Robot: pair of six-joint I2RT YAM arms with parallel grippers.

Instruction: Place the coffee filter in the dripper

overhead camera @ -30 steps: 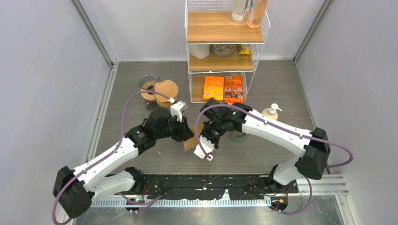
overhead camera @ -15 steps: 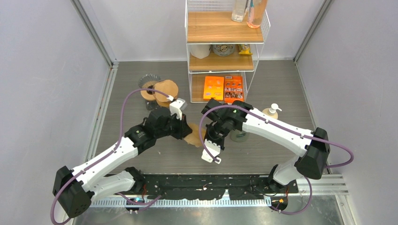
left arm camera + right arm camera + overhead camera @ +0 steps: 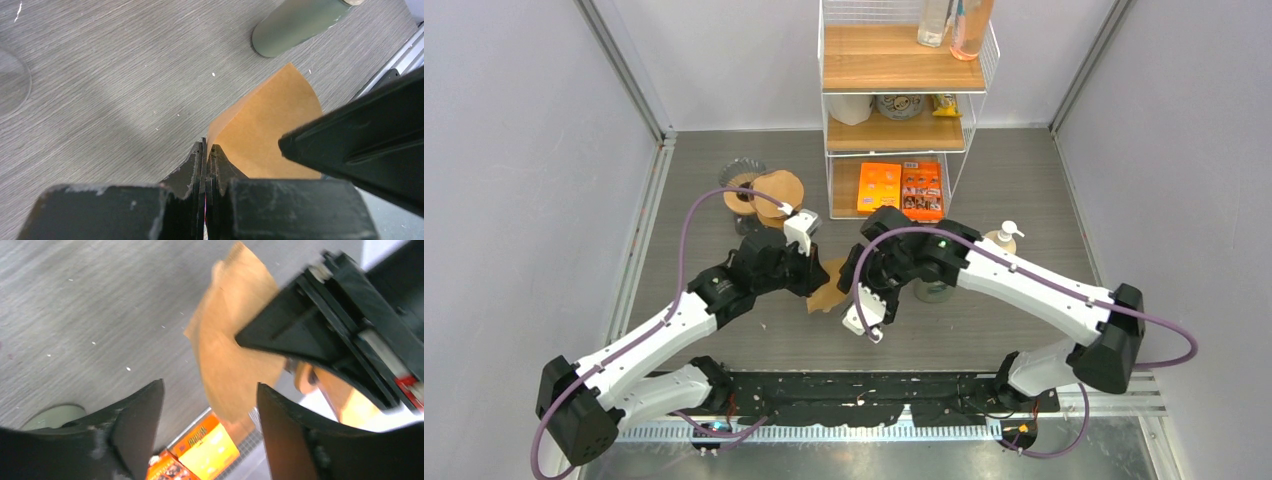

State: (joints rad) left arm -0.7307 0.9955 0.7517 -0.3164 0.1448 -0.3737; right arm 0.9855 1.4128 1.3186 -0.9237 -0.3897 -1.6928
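A brown paper coffee filter (image 3: 829, 293) hangs above the table between both arms. My left gripper (image 3: 816, 283) is shut on its edge; in the left wrist view the jaws (image 3: 206, 148) pinch the filter (image 3: 265, 135) tight. Just right of the filter, my right gripper (image 3: 852, 272) is open. Its fingers (image 3: 210, 390) straddle the filter (image 3: 235, 355) without touching it. The glass dripper (image 3: 742, 172) stands at the back left, well away from both grippers.
A stack of brown filters (image 3: 776, 190) lies beside the dripper. The wire shelf (image 3: 904, 110) holds orange boxes (image 3: 901, 188) on its lowest level. A soap dispenser (image 3: 1002, 238) and a grey-green cylinder (image 3: 934, 290) stand under the right arm.
My right gripper has opened and let go of the filter. My left gripper has closed fully on it and now carries it alone.
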